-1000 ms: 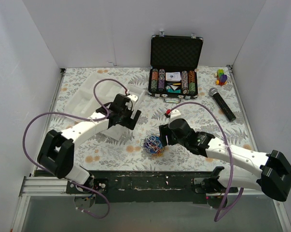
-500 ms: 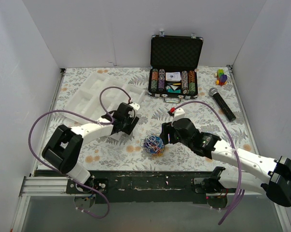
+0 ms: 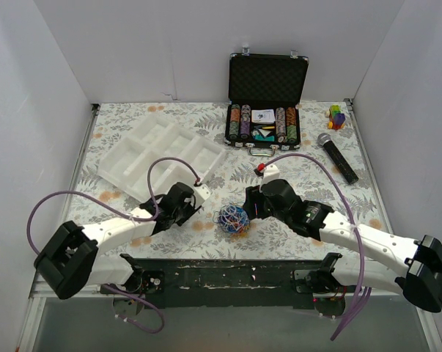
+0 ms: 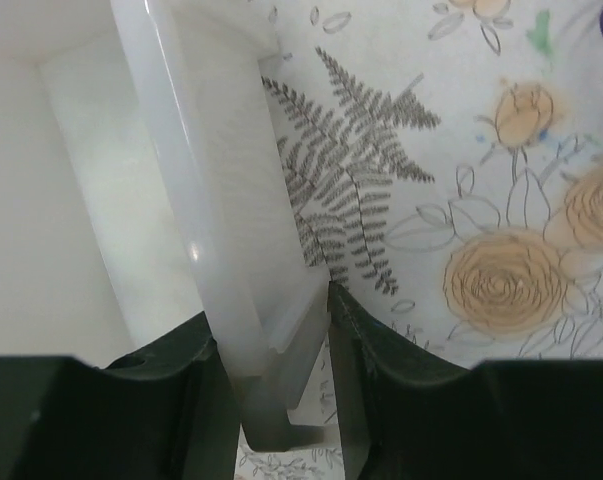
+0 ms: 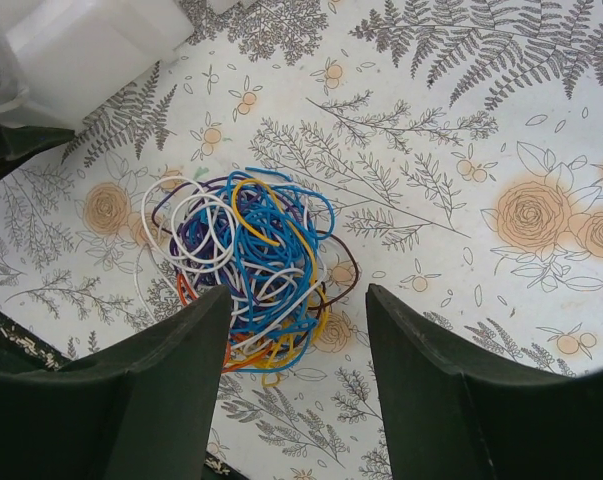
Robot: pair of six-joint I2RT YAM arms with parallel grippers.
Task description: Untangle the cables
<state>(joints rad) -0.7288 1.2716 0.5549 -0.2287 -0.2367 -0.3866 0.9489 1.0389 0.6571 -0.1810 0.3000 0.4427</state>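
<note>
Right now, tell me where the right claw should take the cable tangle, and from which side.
Probably the blue loop standing out from the cable tangle, not its dense core. Bring the right claw down from above: the ball rests on the table, and that loop bows clear of the other strands, leaving room for a finger.

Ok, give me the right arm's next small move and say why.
Probably lower the right gripper onto the tangle and close on a few outer strands. Its jaws stand open right over the tangle, which lies in one ball on the table, while the left gripper clamps the tray.
</note>
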